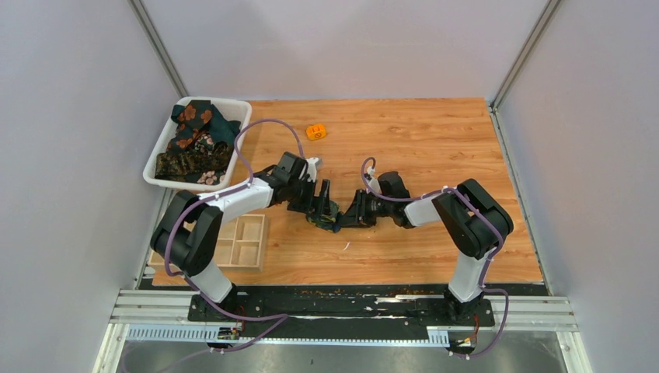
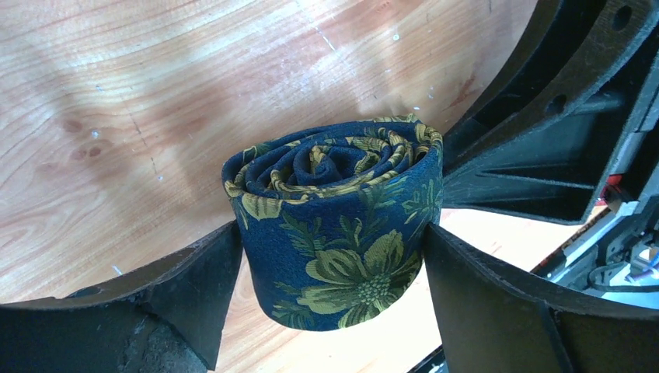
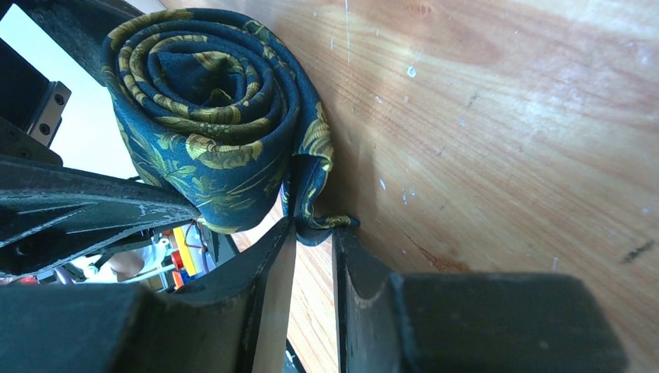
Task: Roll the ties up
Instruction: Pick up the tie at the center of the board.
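One rolled navy tie [image 2: 334, 249] sits clamped in the left jaws, right jaws pinching its tail.

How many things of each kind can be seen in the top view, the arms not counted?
rolled navy tie: 1
white bin: 1
wooden tray: 1
orange piece: 1
Total: 4, plus the loose ties piled in the bin, which are too tangled to count.
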